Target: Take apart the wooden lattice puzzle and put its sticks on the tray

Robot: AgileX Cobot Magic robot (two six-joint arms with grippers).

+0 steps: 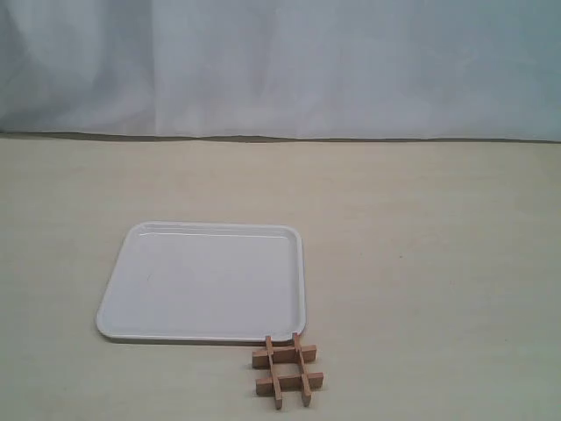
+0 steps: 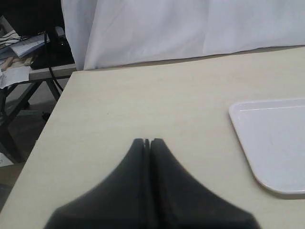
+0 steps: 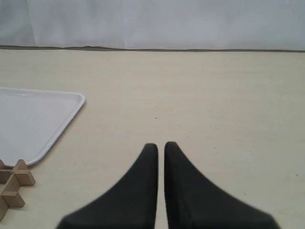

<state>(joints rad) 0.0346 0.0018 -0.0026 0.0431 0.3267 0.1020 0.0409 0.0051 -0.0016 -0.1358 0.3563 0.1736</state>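
Wooden lattice puzzle [image 1: 287, 372], a small light-brown grid shaped like a hash sign, lies flat on a pale counter [image 1: 421, 263]. All four sticks are interlocked, so no part of the job has begun. It sits at the near right corner of a white tray [image 1: 206, 281], which holds nothing. The puzzle's far tips reach the tray's rim; whether they touch it is hard to tell. That closeness looks deliberate, since each freed stick would have only a short trip onto the tray.

Neither arm appears in the wide view. The left wrist camera shows the left fingers [image 2: 143, 145] pressed fully closed and holding nothing, above bare counter well to the side of the tray. The right wrist camera shows the right fingers [image 3: 152, 149] nearly closed with a thin slit between them, also holding nothing. The puzzle lies nearer these right fingers, so they seem better placed to reach first. A white curtain [image 1: 280, 61] hangs behind.
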